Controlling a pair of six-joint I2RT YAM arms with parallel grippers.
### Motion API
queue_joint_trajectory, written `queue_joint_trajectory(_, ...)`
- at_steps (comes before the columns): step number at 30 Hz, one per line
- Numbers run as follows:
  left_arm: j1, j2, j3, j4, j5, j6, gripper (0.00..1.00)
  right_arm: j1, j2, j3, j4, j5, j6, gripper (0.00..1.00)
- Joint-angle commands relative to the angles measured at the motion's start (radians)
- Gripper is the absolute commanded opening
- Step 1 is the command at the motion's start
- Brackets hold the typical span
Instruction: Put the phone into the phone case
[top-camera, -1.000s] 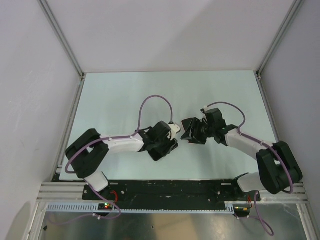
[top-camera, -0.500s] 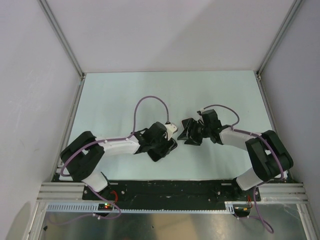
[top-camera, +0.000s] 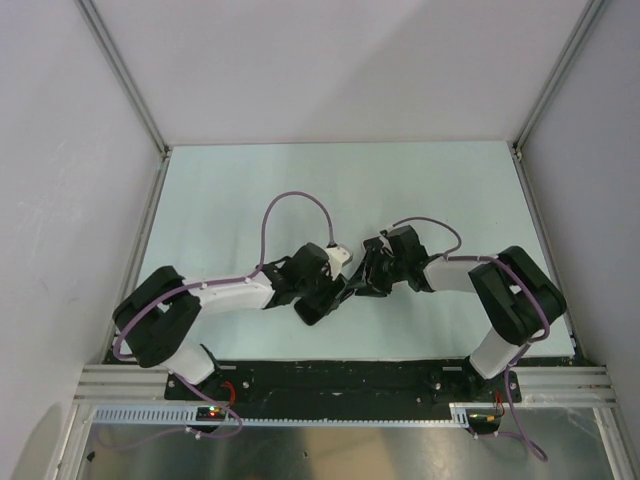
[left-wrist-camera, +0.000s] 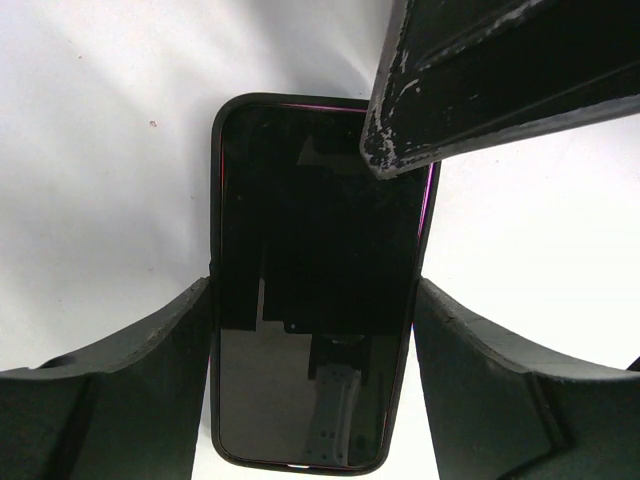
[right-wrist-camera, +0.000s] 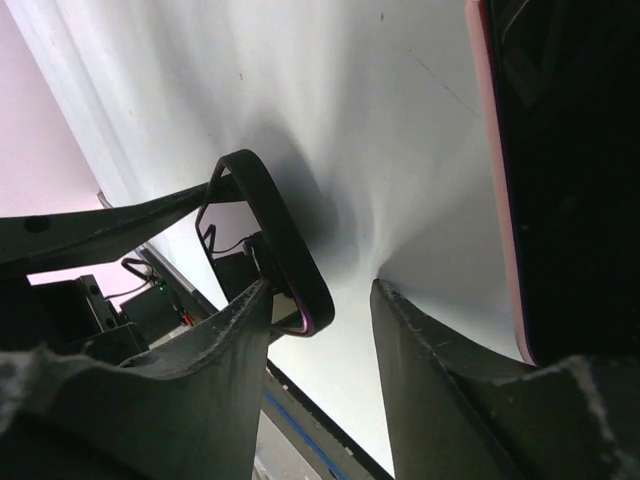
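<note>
From above, we see the left gripper (top-camera: 335, 292) and right gripper (top-camera: 368, 272) meeting nose to nose over the middle of the table (top-camera: 250, 180), with the walls (top-camera: 60, 150) well away and the phone partly hidden beneath them. At the left wrist, the phone (left-wrist-camera: 315, 300) lies in its case (left-wrist-camera: 214, 200) between the left fingers (left-wrist-camera: 140, 380). These stand wide at its long edges, clamped or not we cannot tell, while one right finger (left-wrist-camera: 470, 70) bears on the corner ahead. We judge that corner is being seated, so press straight down and brace the sides, as the smooth white table lets it skid. At the right wrist, the jaws stand part-open over bare table, with the case rim touching one finger.
</note>
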Motion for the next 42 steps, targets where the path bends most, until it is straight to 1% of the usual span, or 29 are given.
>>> queue_joint_trajectory(1,0.009,-0.042,0.008,0.054,0.019,-0.012,0.27,0.016,0.036,0.024,0.085,-0.005,0.038,0.45)
queue_joint_trajectory(8,0.011,-0.029,0.014,0.058,0.022,-0.012,0.27,0.024,0.047,0.024,0.091,-0.002,0.041,0.25)
queue_joint_trajectory(12,0.012,-0.015,0.02,0.064,0.028,-0.014,0.26,0.027,0.038,0.026,0.074,0.008,0.033,0.19)
queue_joint_trajectory(14,0.012,-0.007,0.023,0.069,0.031,-0.016,0.26,0.028,0.034,0.03,0.062,0.016,0.028,0.15)
queue_joint_trajectory(18,0.012,0.003,0.024,0.074,0.035,-0.017,0.26,0.039,0.021,0.054,-0.005,0.061,-0.005,0.03)
queue_joint_trajectory(20,0.012,0.008,0.025,0.076,0.036,-0.017,0.26,0.052,0.012,0.068,-0.047,0.101,-0.023,0.01)
queue_joint_trajectory(24,0.012,0.018,0.028,0.082,0.039,-0.018,0.26,0.084,-0.002,0.111,-0.175,0.214,-0.075,0.0)
queue_joint_trajectory(27,0.012,0.027,0.033,0.083,0.039,-0.018,0.25,0.106,-0.013,0.131,-0.222,0.279,-0.094,0.0)
queue_joint_trajectory(35,0.012,0.049,0.042,0.085,0.031,-0.025,0.25,0.108,-0.024,0.142,-0.213,0.249,-0.094,0.0)
queue_joint_trajectory(37,0.012,0.055,0.044,0.086,0.023,-0.03,0.25,0.101,-0.04,0.142,-0.213,0.239,-0.095,0.06)
queue_joint_trajectory(39,0.012,0.066,0.049,0.085,0.004,-0.04,0.23,0.088,-0.071,0.141,-0.22,0.234,-0.1,0.23)
queue_joint_trajectory(40,0.012,0.071,0.052,0.085,-0.012,-0.047,0.22,0.081,-0.1,0.142,-0.226,0.234,-0.103,0.35)
queue_joint_trajectory(42,0.012,0.082,0.064,0.085,-0.063,-0.086,0.21,0.058,-0.161,0.142,-0.243,0.236,-0.114,0.51)
